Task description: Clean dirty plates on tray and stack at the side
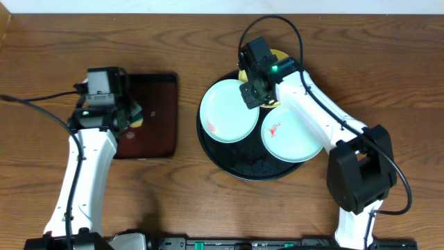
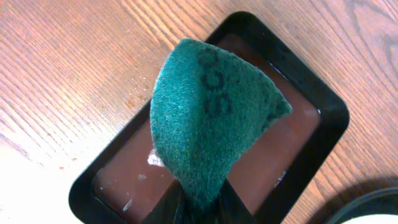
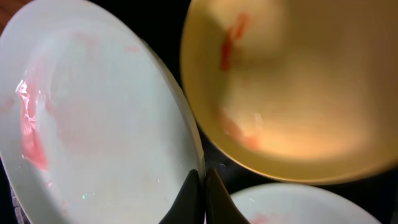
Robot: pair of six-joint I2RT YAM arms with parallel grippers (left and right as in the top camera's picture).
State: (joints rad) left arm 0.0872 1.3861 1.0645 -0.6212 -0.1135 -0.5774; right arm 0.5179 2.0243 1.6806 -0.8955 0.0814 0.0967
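Observation:
The round black tray [image 1: 250, 164] holds three plates. A white plate [image 1: 227, 111] smeared red sits at its left, and my right gripper [image 1: 251, 95] is shut on that plate's right rim. The right wrist view shows the fingertips [image 3: 190, 190] pinching the rim of this white plate [image 3: 93, 124]. The yellow plate [image 3: 292, 93], with red smears, lies just beyond, and a second white plate [image 3: 298, 205] is at the lower right. From overhead, the second white plate [image 1: 291, 132] and the yellow plate [image 1: 280, 55] are partly hidden by the arm. My left gripper [image 2: 202, 208] is shut on a green scouring pad [image 2: 211, 118].
A small rectangular dark-brown tray [image 1: 149, 118] lies at the left, under the left gripper [image 1: 132, 118] and the scouring pad [image 1: 137, 121]. It fills the left wrist view as a brown tray [image 2: 280, 149] on the wooden table [image 1: 187, 194]. Cables trail from both arms.

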